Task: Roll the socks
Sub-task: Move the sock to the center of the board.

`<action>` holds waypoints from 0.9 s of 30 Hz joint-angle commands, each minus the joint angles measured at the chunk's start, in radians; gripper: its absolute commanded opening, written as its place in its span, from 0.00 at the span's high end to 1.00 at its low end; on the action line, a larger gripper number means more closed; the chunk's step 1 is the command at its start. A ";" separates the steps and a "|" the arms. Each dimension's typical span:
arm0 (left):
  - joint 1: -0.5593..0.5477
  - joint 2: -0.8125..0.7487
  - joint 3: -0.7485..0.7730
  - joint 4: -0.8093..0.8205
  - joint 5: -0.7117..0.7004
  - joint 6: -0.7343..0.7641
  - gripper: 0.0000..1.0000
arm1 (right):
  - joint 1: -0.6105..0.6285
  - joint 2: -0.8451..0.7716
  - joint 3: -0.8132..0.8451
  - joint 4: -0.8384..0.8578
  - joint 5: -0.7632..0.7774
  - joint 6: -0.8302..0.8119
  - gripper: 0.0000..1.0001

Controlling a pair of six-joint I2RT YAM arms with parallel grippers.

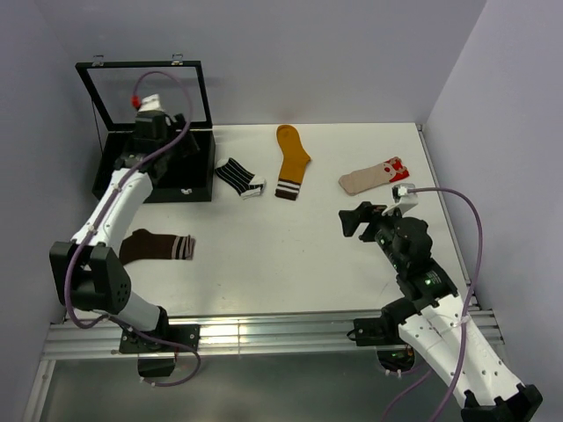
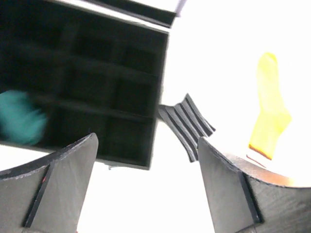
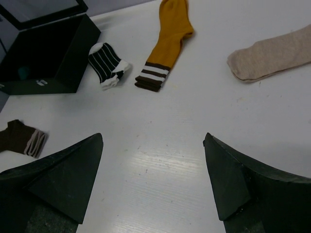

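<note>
Several socks lie flat on the white table: a short black-and-white striped sock (image 1: 239,176) (image 2: 187,121) (image 3: 108,63), a mustard sock (image 1: 292,160) (image 2: 269,104) (image 3: 167,41) with a striped cuff, a beige sock (image 1: 374,176) (image 3: 272,56) with a red-white end, and a brown sock (image 1: 157,246) (image 3: 22,138) at the near left. A teal sock (image 2: 19,124) sits blurred inside the black box (image 1: 158,180). My left gripper (image 1: 163,141) (image 2: 146,141) hangs open and empty above the box's front edge. My right gripper (image 1: 354,221) (image 3: 153,138) is open and empty over bare table, short of the beige sock.
The black box (image 2: 97,73) (image 3: 63,53) has dark compartments and a glass lid (image 1: 145,88) standing open at the back left. Grey walls close off the table at the back and right. A metal rail (image 1: 264,334) runs along the near edge.
</note>
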 commanded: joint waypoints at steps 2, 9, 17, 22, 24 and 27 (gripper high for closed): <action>-0.142 0.000 -0.031 0.153 0.064 0.156 0.11 | -0.005 -0.052 0.012 0.009 0.014 0.018 0.08; -0.279 0.169 0.019 0.196 0.075 0.154 0.12 | -0.005 -0.084 -0.008 -0.002 -0.017 0.047 0.09; -0.322 0.406 0.154 0.205 0.104 0.096 0.14 | -0.007 -0.090 -0.011 -0.019 -0.012 0.058 0.09; -0.322 0.554 0.239 0.193 0.129 0.070 0.21 | -0.005 -0.106 -0.020 -0.031 -0.015 0.067 0.09; -0.324 0.601 0.263 0.187 0.133 0.062 0.23 | -0.005 -0.113 -0.022 -0.036 -0.012 0.067 0.09; -0.328 0.643 0.268 0.170 0.140 0.053 0.26 | -0.005 -0.118 -0.028 -0.042 -0.008 0.069 0.09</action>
